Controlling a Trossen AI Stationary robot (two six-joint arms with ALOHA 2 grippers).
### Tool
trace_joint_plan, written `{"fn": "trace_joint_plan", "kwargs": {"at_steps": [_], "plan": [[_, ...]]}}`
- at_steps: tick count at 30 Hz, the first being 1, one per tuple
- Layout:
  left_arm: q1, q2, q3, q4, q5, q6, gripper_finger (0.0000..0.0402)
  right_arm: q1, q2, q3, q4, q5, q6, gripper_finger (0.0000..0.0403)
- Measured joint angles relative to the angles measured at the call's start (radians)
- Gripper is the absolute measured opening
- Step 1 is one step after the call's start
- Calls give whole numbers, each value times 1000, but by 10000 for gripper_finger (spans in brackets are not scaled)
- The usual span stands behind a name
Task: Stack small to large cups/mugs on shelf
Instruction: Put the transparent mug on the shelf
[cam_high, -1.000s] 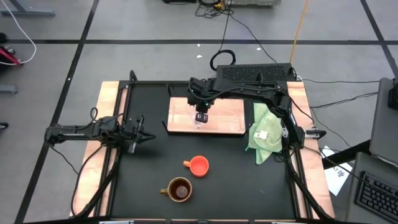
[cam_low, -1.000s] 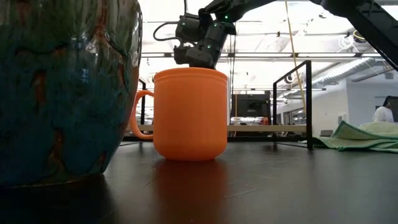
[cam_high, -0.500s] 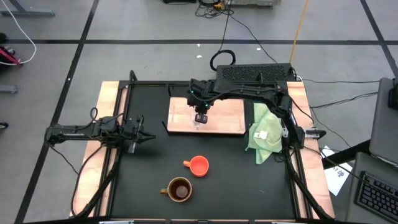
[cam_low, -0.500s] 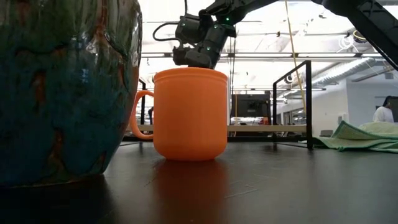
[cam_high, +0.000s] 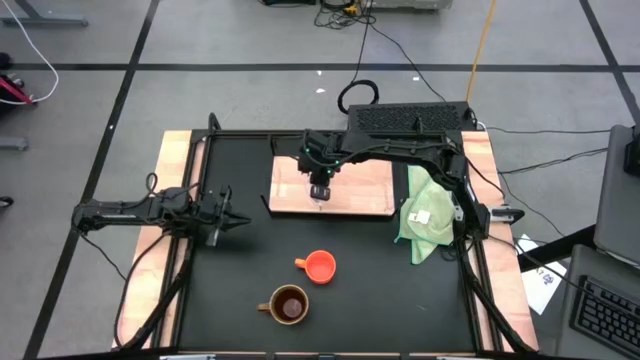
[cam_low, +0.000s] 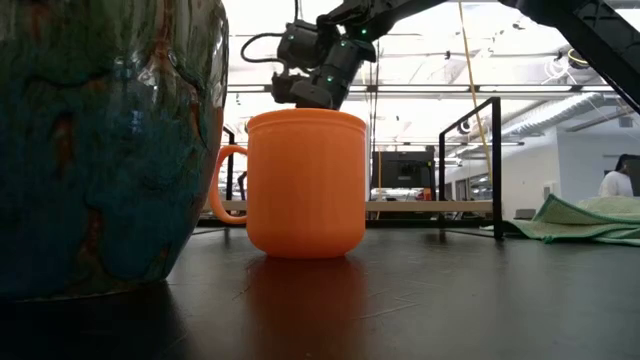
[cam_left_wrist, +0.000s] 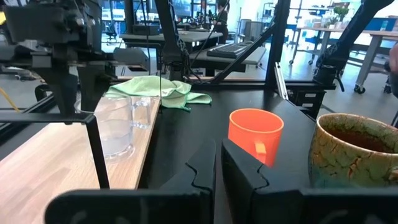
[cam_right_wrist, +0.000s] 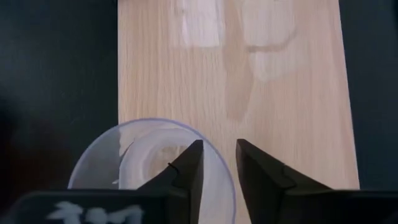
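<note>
Left gripper (cam_high: 243, 218): parked over the left part of the dark table (cam_high: 230, 290), well apart from every cup. Fingers drawn almost together, only a thin slit between them in its wrist view; it holds nothing.

Brown mug (cam_high: 288, 304): upright on the table near its front edge, handle to the left. Untouched.

Orange cup (cam_high: 319, 266): upright on the table just behind and right of the brown mug, well apart from the shelf. Untouched.

Shelf (cam_high: 370, 190): light-wood board lying flat at the back centre of the table. Bare wood to either side of the glass cup.

Glass cup (cam_left_wrist: 115, 124): standing upright on the shelf, left of its middle.

Right gripper (cam_right_wrist: 216, 163): above the glass cup, pointing down. Fingers narrow, a slim gap between them. In the right wrist view the tips sit over the cup's rim; whether they touch the glass cannot be told. It appears to carry nothing.

Green cloth (cam_high: 428, 215): bunched at the right end of the shelf, clear of the cups.

Risk one: a finger catching the rim on the way up would tip or drag the light glass cup along the board.

Risk two: the orange cup must nest with the glass cup; off-centre placement could knock the glass over.

Risk three: the orange cup's handle points left, near the brown mug; a careless approach may bump the mug.
</note>
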Motion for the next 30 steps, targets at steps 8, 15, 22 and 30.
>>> {"fn": "trace_joint_plan", "kwargs": {"at_steps": [8,15,22,30], "plan": [[0,0,0,0,0,0,26,0,-2,38,-11,0,0,102],[0,0,0,15,0,-4,26,0,-66,41,-18,-1,18,109],[0,0,0,73,0,-27,26,6,-191,41,-131,0,60,93],[0,0,37,31,-79,-77,26,113,-314,41,-194,62,65,7]]}}
